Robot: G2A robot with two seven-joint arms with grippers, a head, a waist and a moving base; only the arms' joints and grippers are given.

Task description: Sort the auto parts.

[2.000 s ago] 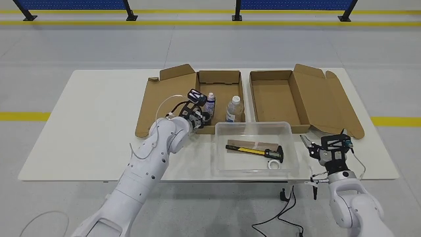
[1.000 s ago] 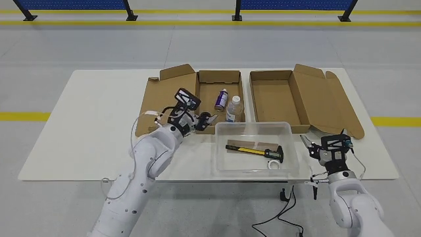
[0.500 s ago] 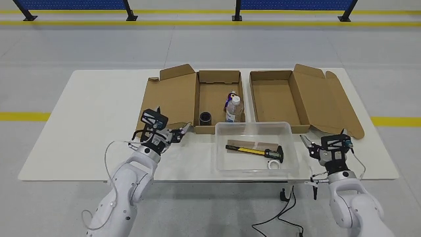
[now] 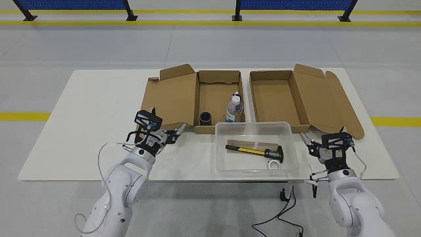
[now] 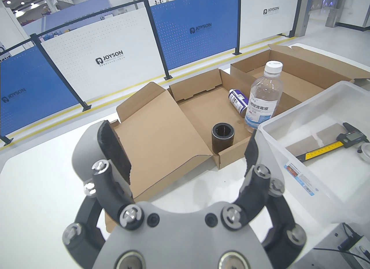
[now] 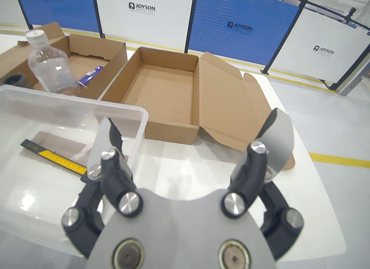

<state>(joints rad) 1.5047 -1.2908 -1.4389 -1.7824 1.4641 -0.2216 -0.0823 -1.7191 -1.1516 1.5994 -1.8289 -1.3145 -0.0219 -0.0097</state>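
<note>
Left gripper and right gripper both empty.
Each is spread wide; a bottle with a printed label stands upright in the left cardboard box.

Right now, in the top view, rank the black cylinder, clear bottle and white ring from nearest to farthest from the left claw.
1. Black cylinder, near-left corner of the left cardboard box, closest to the left claw.
2. Clear bottle, upright by that box's right wall.
3. White ring, in the clear bin, near-right corner.
</note>
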